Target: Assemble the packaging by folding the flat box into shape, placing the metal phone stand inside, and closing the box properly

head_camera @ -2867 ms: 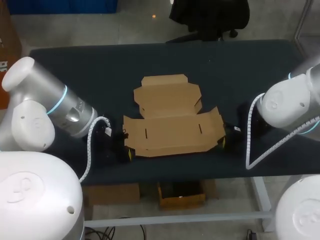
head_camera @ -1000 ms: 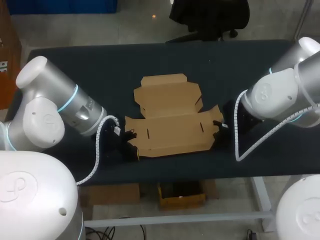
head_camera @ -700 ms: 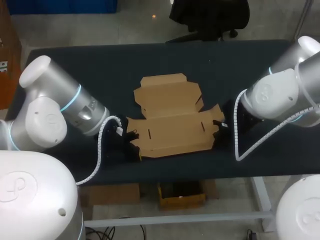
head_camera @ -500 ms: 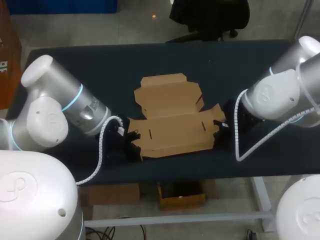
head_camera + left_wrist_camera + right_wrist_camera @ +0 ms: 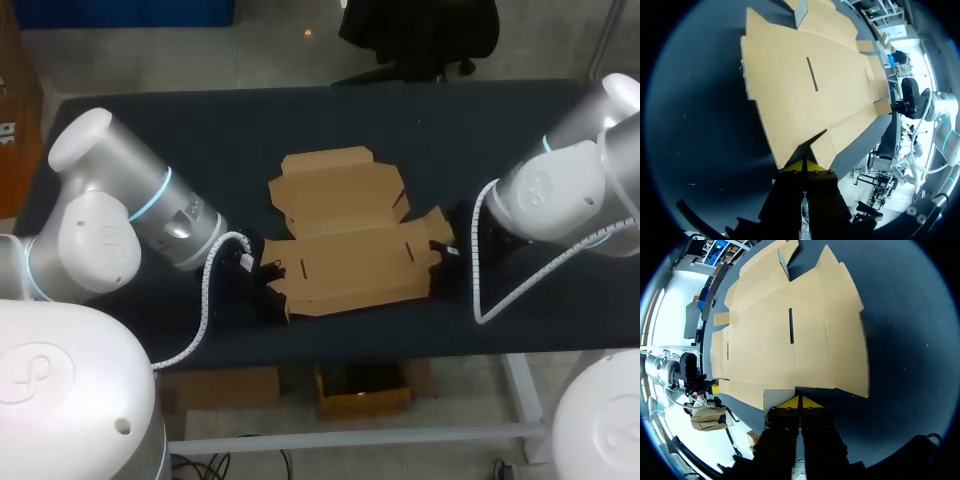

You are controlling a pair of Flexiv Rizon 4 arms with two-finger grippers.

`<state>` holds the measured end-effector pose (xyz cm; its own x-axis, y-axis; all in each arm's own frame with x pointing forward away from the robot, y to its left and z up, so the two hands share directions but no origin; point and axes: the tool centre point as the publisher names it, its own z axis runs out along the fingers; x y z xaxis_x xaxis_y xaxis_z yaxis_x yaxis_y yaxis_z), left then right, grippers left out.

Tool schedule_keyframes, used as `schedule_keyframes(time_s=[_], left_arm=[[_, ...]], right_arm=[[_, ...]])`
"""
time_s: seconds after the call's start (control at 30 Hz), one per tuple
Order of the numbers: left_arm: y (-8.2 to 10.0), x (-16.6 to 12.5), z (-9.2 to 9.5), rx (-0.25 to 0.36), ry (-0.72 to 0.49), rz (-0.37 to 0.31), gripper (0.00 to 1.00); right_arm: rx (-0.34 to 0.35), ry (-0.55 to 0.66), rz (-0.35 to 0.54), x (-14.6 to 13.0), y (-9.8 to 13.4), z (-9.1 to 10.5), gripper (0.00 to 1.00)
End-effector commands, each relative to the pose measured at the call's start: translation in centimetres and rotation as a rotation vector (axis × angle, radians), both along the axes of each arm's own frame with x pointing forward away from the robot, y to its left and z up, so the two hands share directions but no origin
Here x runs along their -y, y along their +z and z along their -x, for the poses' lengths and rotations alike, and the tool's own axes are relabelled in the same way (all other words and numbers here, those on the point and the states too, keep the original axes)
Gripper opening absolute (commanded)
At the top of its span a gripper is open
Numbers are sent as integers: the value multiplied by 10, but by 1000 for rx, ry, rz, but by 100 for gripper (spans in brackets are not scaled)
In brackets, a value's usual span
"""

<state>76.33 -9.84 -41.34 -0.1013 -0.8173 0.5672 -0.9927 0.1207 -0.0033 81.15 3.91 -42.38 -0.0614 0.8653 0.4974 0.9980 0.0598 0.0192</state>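
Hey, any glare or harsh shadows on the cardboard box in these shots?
Head view: the flat box is evenly lit, no glare. Left wrist view: matte cardboard, no hot spots; a dark wedge by the left gripper. Right wrist view: likewise even, with a grey shaded patch near the right gripper.

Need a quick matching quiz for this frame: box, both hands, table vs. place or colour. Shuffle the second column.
Column one:
1. flat box
2. left hand
3. right hand
4. table

Column two:
a. at the box's right end, tips together
b. dark surface under everything
c. brown, unfolded, mid-table
d. at the box's near left corner, tips together

Pairs: 1-c, 2-d, 3-a, 4-b
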Motion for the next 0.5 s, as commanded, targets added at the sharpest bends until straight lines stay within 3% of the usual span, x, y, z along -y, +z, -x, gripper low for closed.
schedule_keyframes(time_s=[0.03,0.5], left_arm=[[-1,4,-1,-3,-4,-7,0],[-2,9,-1,-6,-22,-1,0]], right_arm=[[-1,-2,-1,3,0,1,0],[-2,-18,9,9,2,4,0]])
